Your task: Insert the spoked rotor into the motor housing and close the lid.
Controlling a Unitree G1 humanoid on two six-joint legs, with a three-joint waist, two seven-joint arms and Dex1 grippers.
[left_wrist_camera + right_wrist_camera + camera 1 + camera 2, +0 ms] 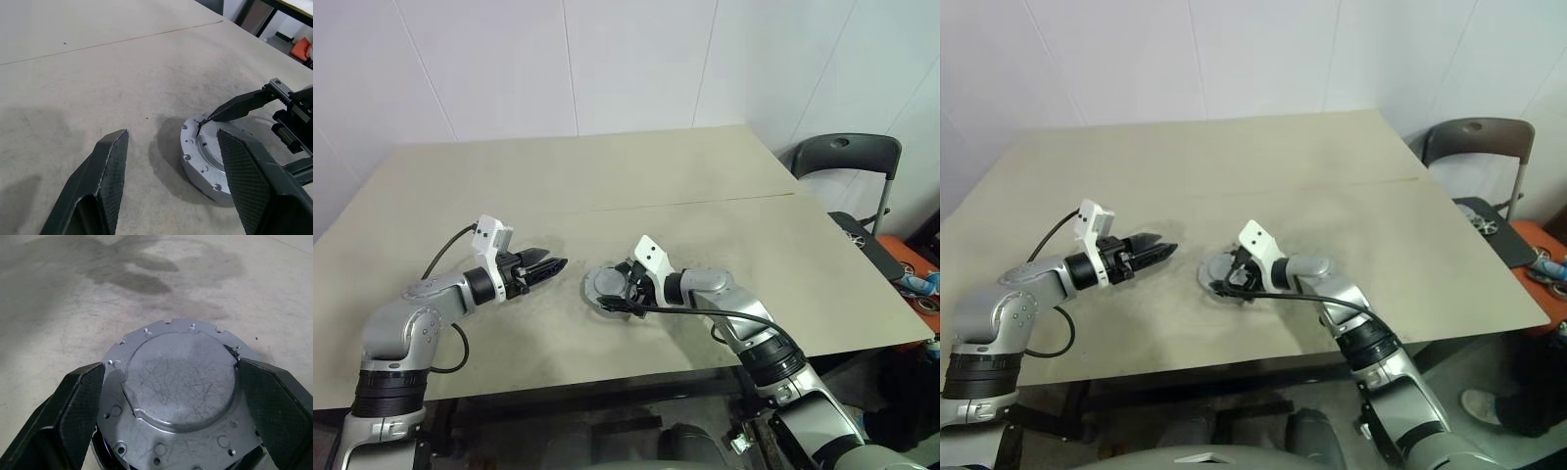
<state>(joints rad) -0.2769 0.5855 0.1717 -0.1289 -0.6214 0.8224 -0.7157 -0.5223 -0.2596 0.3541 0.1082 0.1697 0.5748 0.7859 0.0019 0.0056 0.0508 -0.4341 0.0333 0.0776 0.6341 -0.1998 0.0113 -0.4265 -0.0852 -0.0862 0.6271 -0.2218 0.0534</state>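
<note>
Lid [181, 382], a flat grey disc with a raised, scratched centre and a notched rim, lies on the motor housing [198, 169] near the middle of the beige table [705, 176]. Right gripper [619, 291] straddles the lid, its two black fingers [73, 406] spread wide on either side of the rim, touching or nearly touching it. Left gripper [548, 264] hangs apart to the robot's left, jaws partly open and empty, pointing toward the housing. Dark chair [847, 157] stands beyond the table's far right corner.

Head overhead; wrists near lid [181, 382]
</note>
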